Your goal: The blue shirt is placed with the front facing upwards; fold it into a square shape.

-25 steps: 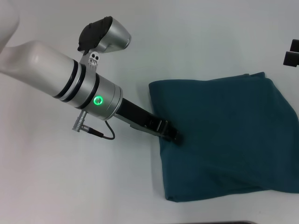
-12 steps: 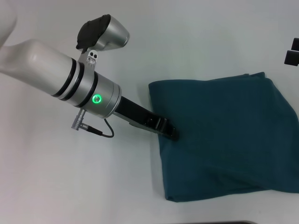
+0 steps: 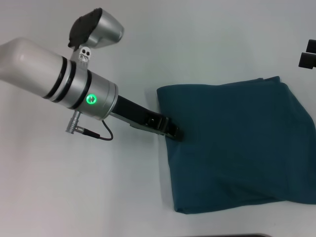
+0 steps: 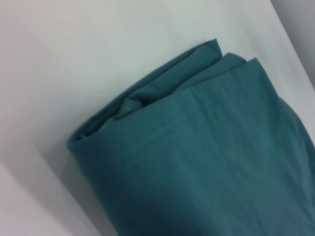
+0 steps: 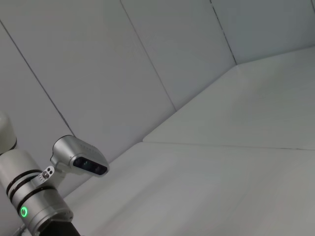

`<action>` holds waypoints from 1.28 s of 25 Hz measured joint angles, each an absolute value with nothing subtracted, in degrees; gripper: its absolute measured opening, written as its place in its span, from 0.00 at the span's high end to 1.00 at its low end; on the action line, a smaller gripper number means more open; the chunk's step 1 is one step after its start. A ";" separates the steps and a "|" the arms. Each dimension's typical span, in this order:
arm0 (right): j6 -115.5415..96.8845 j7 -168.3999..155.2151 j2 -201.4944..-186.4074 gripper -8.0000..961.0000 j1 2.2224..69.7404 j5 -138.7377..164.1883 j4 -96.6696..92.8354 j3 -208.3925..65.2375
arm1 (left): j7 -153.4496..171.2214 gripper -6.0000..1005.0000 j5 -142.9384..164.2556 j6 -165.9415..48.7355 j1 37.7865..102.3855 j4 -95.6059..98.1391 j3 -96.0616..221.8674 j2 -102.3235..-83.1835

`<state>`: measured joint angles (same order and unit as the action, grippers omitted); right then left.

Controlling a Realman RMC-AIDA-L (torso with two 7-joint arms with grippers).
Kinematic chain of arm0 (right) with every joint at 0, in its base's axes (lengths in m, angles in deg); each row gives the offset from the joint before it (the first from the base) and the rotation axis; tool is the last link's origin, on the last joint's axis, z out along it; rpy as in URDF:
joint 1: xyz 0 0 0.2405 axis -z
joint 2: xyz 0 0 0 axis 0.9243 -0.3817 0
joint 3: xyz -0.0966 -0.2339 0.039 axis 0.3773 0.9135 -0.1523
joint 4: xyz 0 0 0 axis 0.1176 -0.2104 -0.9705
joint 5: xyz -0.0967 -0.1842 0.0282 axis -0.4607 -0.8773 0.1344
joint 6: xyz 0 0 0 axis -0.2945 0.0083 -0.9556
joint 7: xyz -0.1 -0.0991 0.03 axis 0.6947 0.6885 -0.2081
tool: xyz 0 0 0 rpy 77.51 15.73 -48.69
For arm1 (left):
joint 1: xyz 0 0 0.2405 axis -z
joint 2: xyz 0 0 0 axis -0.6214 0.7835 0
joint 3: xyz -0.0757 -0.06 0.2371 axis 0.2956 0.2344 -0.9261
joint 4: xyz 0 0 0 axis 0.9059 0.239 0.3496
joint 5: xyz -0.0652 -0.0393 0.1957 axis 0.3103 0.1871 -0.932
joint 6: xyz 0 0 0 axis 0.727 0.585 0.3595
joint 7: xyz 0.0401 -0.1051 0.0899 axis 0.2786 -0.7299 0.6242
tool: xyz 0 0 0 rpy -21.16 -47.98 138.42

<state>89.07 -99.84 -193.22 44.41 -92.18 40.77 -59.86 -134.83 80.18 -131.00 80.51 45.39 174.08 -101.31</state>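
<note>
The blue shirt (image 3: 237, 145) lies folded into a rough square on the white table (image 3: 98, 197). The left gripper (image 3: 175, 132) touches its nearer side edge; whether its jaws are spread cannot be told. The right gripper (image 3: 308, 54) sits well apart.

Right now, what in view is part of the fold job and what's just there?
Job:
- blue shirt, folded into a rough square on the table
- left gripper, at the shirt's left edge

Not in the job:
- white table
- right gripper, only its black tip at the far right edge of the head view
</note>
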 joint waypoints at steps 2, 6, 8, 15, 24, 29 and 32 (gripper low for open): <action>89.07 -99.84 -193.22 0.05 44.32 -92.18 40.75 -59.86 | -135.21 0.87 80.15 -131.74 80.61 45.40 174.81 -101.16; 89.05 -99.84 -193.18 0.05 44.26 -92.18 40.74 -59.86 | -136.02 0.86 80.13 -134.11 81.11 45.22 175.46 -100.81; 89.05 -99.84 -193.13 0.05 44.21 -92.18 40.74 -59.86 | -136.44 0.86 80.12 -134.05 81.19 45.10 175.64 -100.87; 89.44 -100.23 -192.97 0.05 44.11 -92.18 40.75 -59.86 | -137.48 0.58 80.12 -131.64 81.40 44.07 175.30 -101.72; 89.55 -100.33 -192.87 0.05 44.09 -92.19 40.83 -59.86 | -137.56 0.31 80.12 -130.59 81.95 42.02 175.11 -101.77; 89.59 -100.35 -192.85 0.05 44.09 -92.18 40.83 -59.86 | -137.57 0.18 80.13 -130.58 82.18 42.02 174.97 -101.98; 89.60 -100.37 -192.86 0.05 44.09 -92.18 40.83 -59.86 | -137.55 0.09 80.21 -130.54 82.32 41.95 174.91 -102.08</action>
